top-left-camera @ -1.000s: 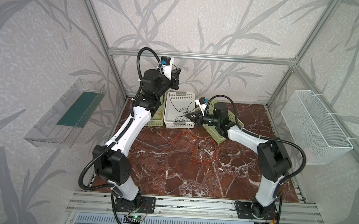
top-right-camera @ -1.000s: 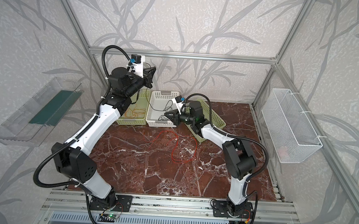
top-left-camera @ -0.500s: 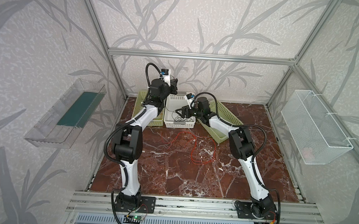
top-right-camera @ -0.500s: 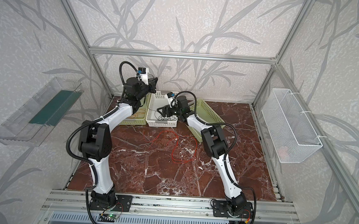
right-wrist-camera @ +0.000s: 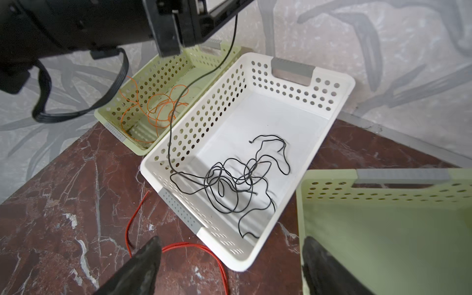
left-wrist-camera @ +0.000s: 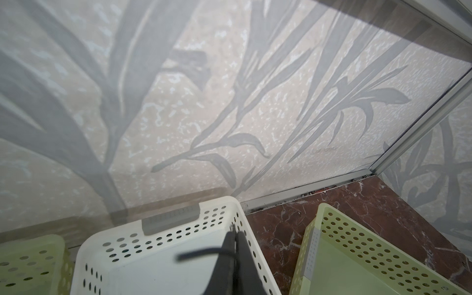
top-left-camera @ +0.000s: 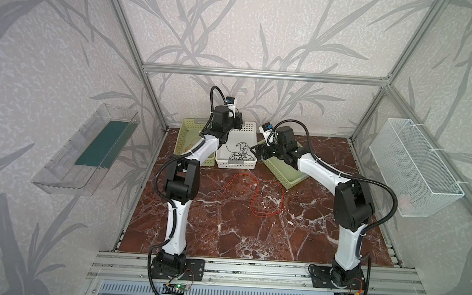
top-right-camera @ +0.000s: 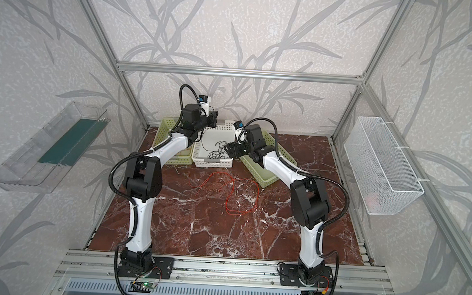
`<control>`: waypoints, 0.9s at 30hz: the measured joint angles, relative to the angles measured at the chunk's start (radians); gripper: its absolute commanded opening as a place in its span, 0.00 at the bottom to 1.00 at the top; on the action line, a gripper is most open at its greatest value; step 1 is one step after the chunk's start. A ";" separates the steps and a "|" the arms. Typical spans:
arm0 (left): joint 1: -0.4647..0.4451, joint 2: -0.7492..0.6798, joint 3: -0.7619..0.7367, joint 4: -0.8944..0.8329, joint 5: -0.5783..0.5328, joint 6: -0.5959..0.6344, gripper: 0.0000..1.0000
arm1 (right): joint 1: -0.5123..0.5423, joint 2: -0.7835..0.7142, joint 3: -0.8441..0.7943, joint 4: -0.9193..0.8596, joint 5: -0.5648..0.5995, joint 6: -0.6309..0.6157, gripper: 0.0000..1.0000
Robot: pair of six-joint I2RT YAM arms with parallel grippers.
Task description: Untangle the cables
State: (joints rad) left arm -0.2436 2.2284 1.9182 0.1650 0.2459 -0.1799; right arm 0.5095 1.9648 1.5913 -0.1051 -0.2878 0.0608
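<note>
Tabletop (top-left-camera: 224, 231) — dark red marble, white veining. Black cable (right-wrist-camera: 229, 184) lay in white basket (right-wrist-camera: 332, 84), which had round-hole perforation and grey handle strips. Orange cable (right-wrist-camera: 163, 102) lay in pale green perforated basket (right-wrist-camera: 158, 71). Red cable (right-wrist-camera: 191, 244) showed bright against the marble. Walls (top-left-camera: 264, 29) — off-white, grey leaf pattern.

Over at the left gripper (left-wrist-camera: 235, 231), the fingers run off the frame edge, and a blurred black cable (left-wrist-camera: 199, 254) smears across to them. Pinched or only brushing, can't tell. In both top views that gripper shows to the right of its own wrist. On the right gripper (right-wrist-camera: 231, 242), fingers cut off too. There's a pinkish thing (top-left-camera: 404, 203) in the wire basket (top-left-camera: 424, 165), too small to name.
</note>
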 measured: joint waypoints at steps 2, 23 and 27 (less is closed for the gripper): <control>-0.009 0.010 0.031 -0.061 -0.026 0.009 0.80 | 0.000 -0.027 -0.023 -0.027 0.000 -0.029 0.82; -0.021 -0.292 -0.012 -0.516 -0.116 0.109 0.99 | 0.210 -0.165 -0.357 0.056 -0.171 -0.649 0.64; -0.001 -0.383 -0.026 -0.524 -0.070 0.098 0.99 | 0.253 -0.005 -0.248 0.059 -0.156 -0.814 0.66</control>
State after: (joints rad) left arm -0.2443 1.8454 1.8927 -0.3592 0.1761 -0.0822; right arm 0.7628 1.9594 1.3430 -0.0463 -0.4435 -0.7532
